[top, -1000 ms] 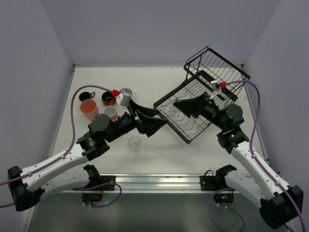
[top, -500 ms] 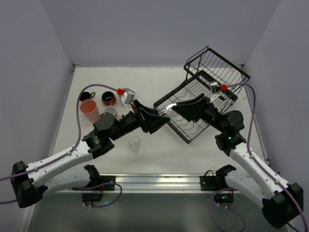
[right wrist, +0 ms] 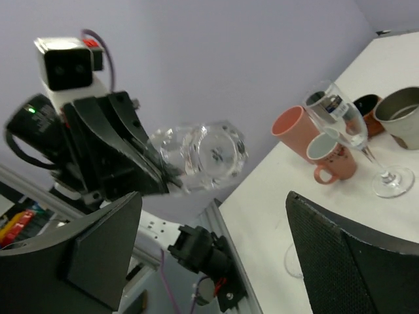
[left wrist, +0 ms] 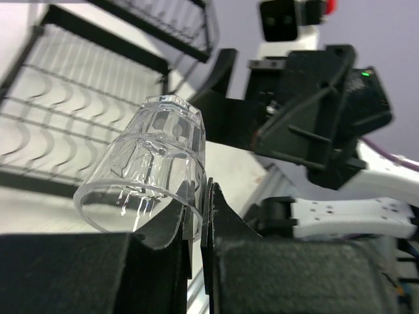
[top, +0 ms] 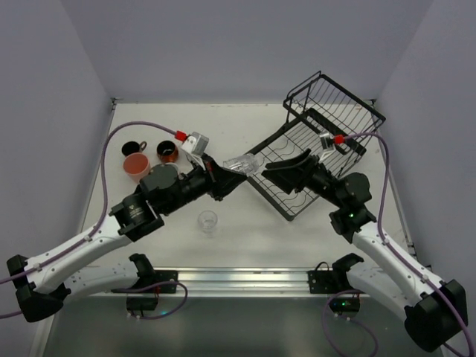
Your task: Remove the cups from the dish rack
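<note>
A clear glass hangs tilted in the air between both arms, off the dish rack's near-left edge. My left gripper is shut on its rim; in the left wrist view the glass sits just above the closed fingertips. My right gripper stands open right beside the glass, apart from it, and the right wrist view shows the glass beyond its wide-spread fingers. The black wire dish rack lies at the back right.
At the left stand a pink tumbler, a dark mug and an orange-red mug. A wine glass stands near the front middle. The right wrist view also shows a small pink mug and a cream cup.
The right gripper carried the clear glass off the rack to the left gripper. The left gripper shut on its rim, and the right gripper opened and let go.
</note>
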